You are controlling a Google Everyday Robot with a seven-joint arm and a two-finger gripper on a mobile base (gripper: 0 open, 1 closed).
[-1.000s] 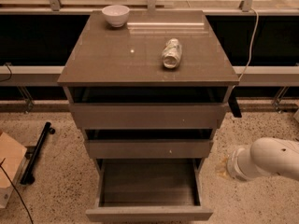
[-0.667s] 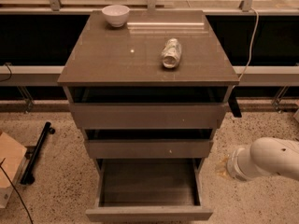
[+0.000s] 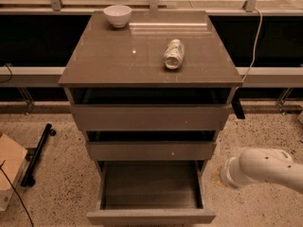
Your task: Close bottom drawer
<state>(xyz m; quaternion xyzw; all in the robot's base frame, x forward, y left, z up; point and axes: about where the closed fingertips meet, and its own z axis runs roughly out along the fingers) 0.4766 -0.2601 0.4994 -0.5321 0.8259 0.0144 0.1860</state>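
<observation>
Speckled floor [image 3: 61, 183] surrounds the cabinet [image 3: 118, 65]; the bottom drawer [image 3: 151, 216] stands well out. The arm [image 3: 265, 169] shows, right of it. The tool is in view at the arm's end, but I cannot tell its state. An off-centre push could skew and jam the drawer.

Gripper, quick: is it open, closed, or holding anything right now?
Gripper: at the end of the white arm at the lower right, but its state cannot be told, nor whether it holds anything. The bottom drawer stands open.

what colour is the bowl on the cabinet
White bowl, camera view; gripper and arm at lower right.
</observation>
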